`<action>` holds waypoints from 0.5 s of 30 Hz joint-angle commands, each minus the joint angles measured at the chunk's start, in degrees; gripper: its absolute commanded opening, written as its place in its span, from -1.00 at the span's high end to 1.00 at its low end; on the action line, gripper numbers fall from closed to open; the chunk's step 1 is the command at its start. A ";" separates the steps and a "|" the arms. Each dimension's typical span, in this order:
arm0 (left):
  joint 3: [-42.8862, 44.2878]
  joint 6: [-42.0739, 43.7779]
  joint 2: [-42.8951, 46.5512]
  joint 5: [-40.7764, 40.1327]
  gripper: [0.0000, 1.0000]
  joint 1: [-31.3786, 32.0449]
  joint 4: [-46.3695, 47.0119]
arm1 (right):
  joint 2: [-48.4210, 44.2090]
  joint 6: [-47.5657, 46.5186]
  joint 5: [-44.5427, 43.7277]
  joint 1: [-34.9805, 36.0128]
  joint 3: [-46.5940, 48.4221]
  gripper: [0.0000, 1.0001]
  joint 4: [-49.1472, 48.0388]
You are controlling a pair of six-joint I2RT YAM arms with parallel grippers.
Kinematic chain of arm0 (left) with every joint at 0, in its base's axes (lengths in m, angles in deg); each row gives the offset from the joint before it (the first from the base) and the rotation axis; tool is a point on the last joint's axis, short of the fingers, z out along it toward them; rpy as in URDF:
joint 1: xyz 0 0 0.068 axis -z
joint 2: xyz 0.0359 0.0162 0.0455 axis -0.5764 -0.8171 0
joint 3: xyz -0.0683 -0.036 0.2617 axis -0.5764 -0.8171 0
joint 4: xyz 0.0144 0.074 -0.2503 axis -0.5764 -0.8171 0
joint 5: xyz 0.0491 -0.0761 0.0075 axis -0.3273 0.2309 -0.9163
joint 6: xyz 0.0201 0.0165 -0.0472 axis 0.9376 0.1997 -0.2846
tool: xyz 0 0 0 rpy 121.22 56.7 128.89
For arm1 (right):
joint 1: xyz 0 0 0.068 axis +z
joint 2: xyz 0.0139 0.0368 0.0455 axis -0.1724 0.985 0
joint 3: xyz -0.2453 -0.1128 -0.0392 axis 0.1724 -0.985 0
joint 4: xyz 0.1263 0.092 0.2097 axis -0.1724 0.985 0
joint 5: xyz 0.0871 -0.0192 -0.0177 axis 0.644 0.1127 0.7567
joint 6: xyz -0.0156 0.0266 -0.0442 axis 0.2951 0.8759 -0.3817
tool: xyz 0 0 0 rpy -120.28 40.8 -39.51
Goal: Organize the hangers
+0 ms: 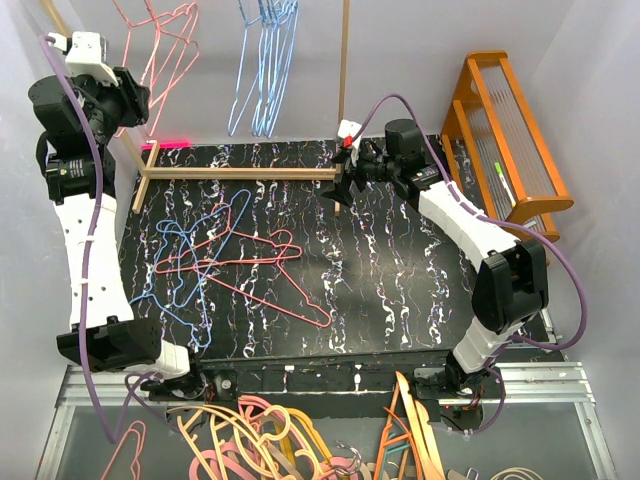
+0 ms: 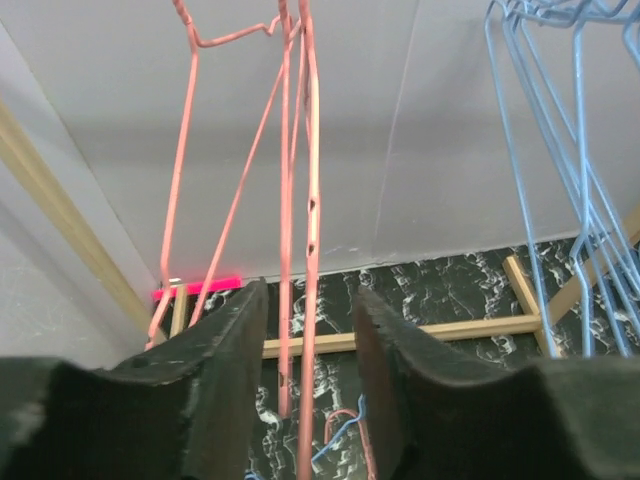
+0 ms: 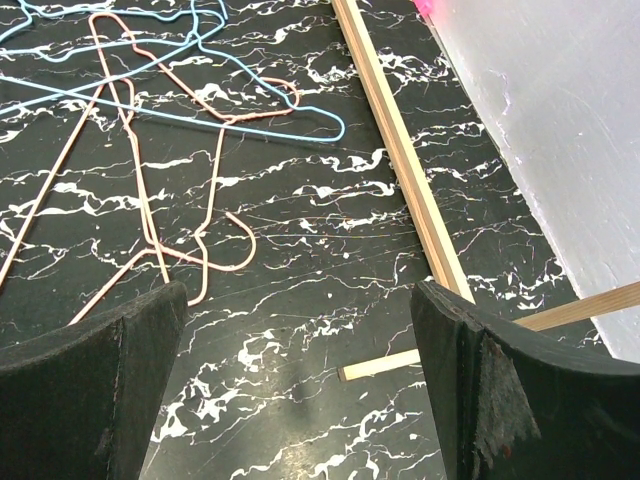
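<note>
Left gripper (image 2: 307, 300) slightly parted, upper left; pink hangers (image 2: 312, 150) hang between its fingers, unpinched. Right gripper (image 3: 300, 300) spread wide, tangled hangers (image 3: 232, 118) lying toward its upper left.

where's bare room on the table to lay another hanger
The right half of the table is bare, between the tangled hangers and the right arm. The left half is crowded with them, up to the wooden bar.

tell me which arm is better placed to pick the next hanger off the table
Probably right: the right tool stands open over the table, loose hangers in its view. The left tool is raised, its jaws around the hung pink hangers.
</note>
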 commanded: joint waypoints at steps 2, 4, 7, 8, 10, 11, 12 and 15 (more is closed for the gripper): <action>-0.54 5.22 3.54 -1.26 -0.20 0.04 -5.98 | -0.84 -2.60 1.49 0.68 -0.05 -0.97 1.36; -0.13 10.10 3.64 -5.82 -0.51 0.03 -13.47 | 0.18 -6.16 1.67 1.84 -0.47 -0.97 3.81; 0.73 17.35 3.68 -8.10 -0.89 -0.77 -30.74 | 2.48 -8.47 1.91 4.33 0.14 -0.97 7.22; 0.89 19.46 3.66 -6.10 -0.94 -1.10 -37.43 | 2.82 -7.88 2.35 5.09 -0.15 -0.97 6.35; -0.58 21.59 3.64 -1.73 -0.94 -1.78 -47.78 | 3.41 -5.15 3.32 6.05 -0.83 -0.97 3.36; -2.23 21.25 3.64 -0.32 -0.94 -2.18 -51.36 | 4.36 -3.82 3.77 6.47 -0.61 -0.97 2.26; -3.91 20.00 3.70 0.78 -0.94 -3.13 -53.46 | 5.86 -3.02 4.23 6.80 -0.07 -0.97 1.79; -9.18 16.02 5.31 4.71 -0.94 -8.11 -56.79 | 8.52 -1.34 4.85 7.74 1.94 -0.97 1.19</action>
